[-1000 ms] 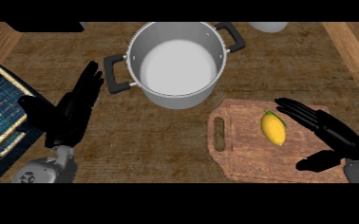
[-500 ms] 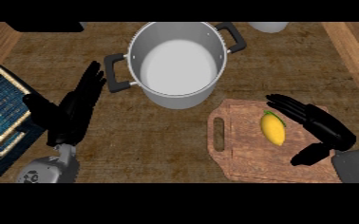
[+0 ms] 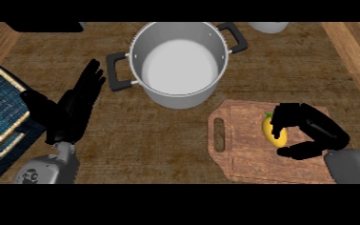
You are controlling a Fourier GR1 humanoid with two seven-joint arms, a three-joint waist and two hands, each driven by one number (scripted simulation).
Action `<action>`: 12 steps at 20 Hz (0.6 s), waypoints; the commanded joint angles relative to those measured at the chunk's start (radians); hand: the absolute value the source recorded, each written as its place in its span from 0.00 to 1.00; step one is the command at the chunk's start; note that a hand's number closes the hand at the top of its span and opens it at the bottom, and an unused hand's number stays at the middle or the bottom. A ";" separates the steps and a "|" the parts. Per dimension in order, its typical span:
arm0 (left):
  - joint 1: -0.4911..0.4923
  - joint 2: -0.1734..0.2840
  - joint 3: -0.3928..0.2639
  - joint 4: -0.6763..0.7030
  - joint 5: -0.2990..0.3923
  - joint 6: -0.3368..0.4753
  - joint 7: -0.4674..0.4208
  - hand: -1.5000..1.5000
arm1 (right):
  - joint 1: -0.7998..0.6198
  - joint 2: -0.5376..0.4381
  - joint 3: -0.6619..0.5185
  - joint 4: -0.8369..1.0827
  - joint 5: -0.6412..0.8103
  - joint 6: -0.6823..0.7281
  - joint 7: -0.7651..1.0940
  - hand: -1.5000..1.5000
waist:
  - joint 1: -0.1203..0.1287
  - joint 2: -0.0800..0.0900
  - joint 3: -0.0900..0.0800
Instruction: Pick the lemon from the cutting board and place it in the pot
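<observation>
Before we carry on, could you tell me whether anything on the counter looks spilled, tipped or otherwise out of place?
Nothing stands out. The pot stands upright, nothing in it. The lemon lies on the cutting board, the right hand curling round it. The left hand rests open.

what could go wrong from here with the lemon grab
The right hand curls round the lemon from one side, still on the cutting board; a round fruit could roll out as the fingers close. The pot has tall walls and handles, so a low carry might clip its rim. The left hand rests open near the pot's handle, seemingly clear of the route.
</observation>
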 commanded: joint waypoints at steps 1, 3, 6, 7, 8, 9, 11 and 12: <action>0.018 0.000 0.026 -0.002 0.003 -0.042 -0.011 0.50 | 0.021 0.009 -0.035 -0.004 -0.007 0.008 -0.054 1.00 | 0.000 0.003 0.006; 0.003 -0.015 -0.005 -0.033 -0.013 0.015 0.034 0.50 | 0.003 0.077 0.019 -0.046 0.101 -0.020 0.353 1.00 | -0.002 -0.001 0.004; 0.017 -0.003 -0.003 -0.023 -0.017 -0.004 -0.005 0.50 | 0.023 0.075 -0.011 0.009 0.181 -0.020 0.627 1.00 | -0.010 -0.003 -0.005; 0.029 0.000 0.007 -0.020 -0.008 -0.004 -0.004 0.50 | 0.035 0.082 -0.028 0.025 0.194 -0.025 0.701 1.00 | -0.009 -0.001 -0.010; 0.021 0.000 0.001 -0.020 -0.017 0.000 0.004 0.50 | 0.041 0.097 -0.016 0.014 0.216 -0.012 0.773 1.00 | -0.014 -0.002 -0.007; 0.028 0.001 0.014 -0.002 -0.008 -0.004 -0.006 0.50 | 0.020 0.144 -0.003 -0.011 0.236 -0.024 0.854 1.00 | -0.005 0.000 -0.007; 0.052 -0.004 0.004 -0.033 -0.003 -0.009 -0.006 0.50 | 0.015 0.177 0.016 -0.074 0.280 0.003 1.010 1.00 | -0.003 -0.011 -0.004; 0.031 0.002 0.002 0.000 -0.023 -0.005 -0.008 0.50 | -0.007 0.211 0.035 -0.126 0.303 0.013 1.088 1.00 | -0.019 -0.009 -0.004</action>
